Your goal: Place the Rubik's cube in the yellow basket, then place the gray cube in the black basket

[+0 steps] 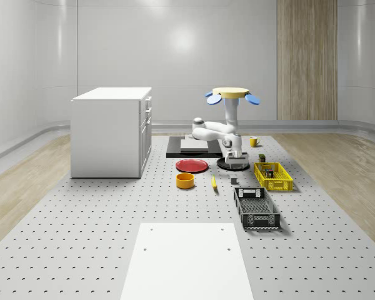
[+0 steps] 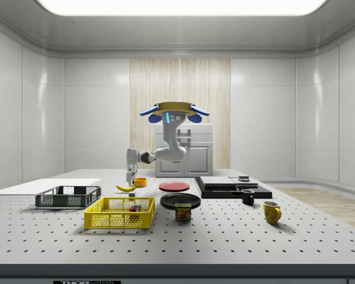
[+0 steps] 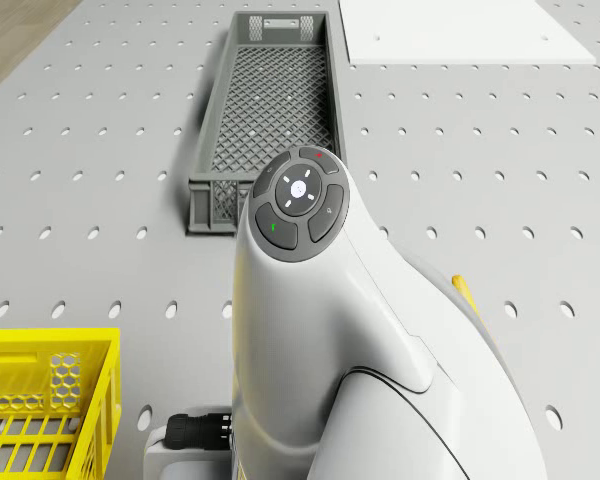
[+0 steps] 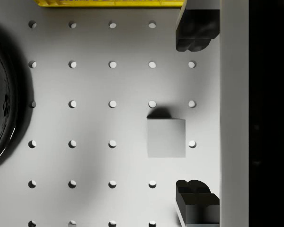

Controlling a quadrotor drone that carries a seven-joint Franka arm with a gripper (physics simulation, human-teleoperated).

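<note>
The gray cube (image 4: 166,137) rests on the perforated table, and my open gripper (image 4: 196,116) hangs above it; the dark fingertips (image 4: 196,33) stand either side of one edge of the cube without touching it. In the whole-scene view the gray cube (image 1: 234,180) lies just in front of the gripper (image 1: 235,164), between the banana and the yellow basket (image 1: 281,185). The Rubik's cube (image 2: 134,208) sits inside the yellow basket (image 2: 106,222). The black basket (image 1: 256,215) stands nearer the front. The drone (image 1: 231,94) hovers above the black plate.
A black plate (image 1: 227,166), red plate (image 1: 192,165), orange bowl (image 1: 185,180) and banana (image 1: 214,182) surround the gripper. A white cabinet (image 1: 111,131) stands at the whole-scene view's left. A can (image 2: 183,212) sits at the side view's middle, and a black mug (image 2: 247,196) and yellow mug (image 2: 271,212) sit toward its right.
</note>
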